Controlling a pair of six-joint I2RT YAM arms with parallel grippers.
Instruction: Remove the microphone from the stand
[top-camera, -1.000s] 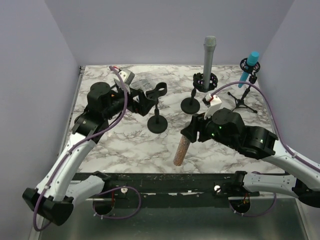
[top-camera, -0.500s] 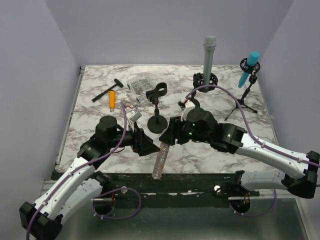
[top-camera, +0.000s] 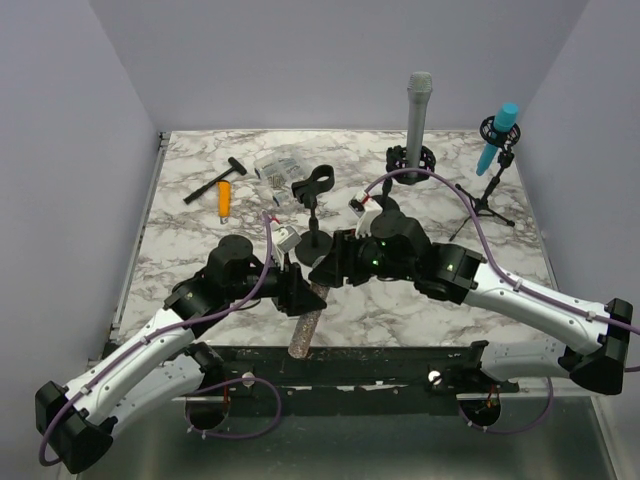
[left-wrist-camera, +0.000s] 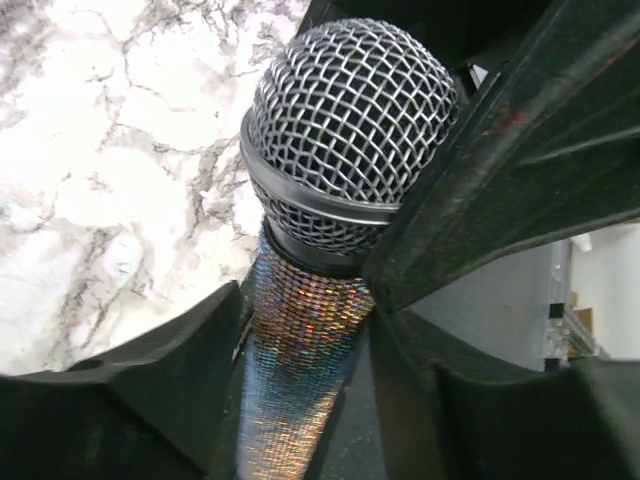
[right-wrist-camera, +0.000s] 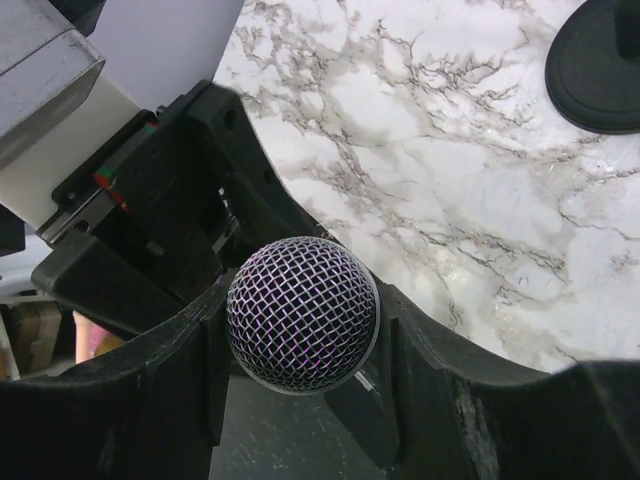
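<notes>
The white-and-grey marble worktop (top-camera: 180, 235) carried the black round-based microphone stand (top-camera: 314, 190) near its centre. Just nearer than the stand, the right end effector (top-camera: 326, 272) was clamped on the silver mesh head of the glittery sequin-covered microphone (top-camera: 303, 330). The microphone was off the stand and slanted out over the near edge. The left end effector (top-camera: 297, 296) seemed closed around its sparkly handle, fingers hugging both sides.

Glittery, mesh-headed microphone (top-camera: 303, 330), tilted, off and just in front of the upright black clip stand (top-camera: 316, 190)
</notes>
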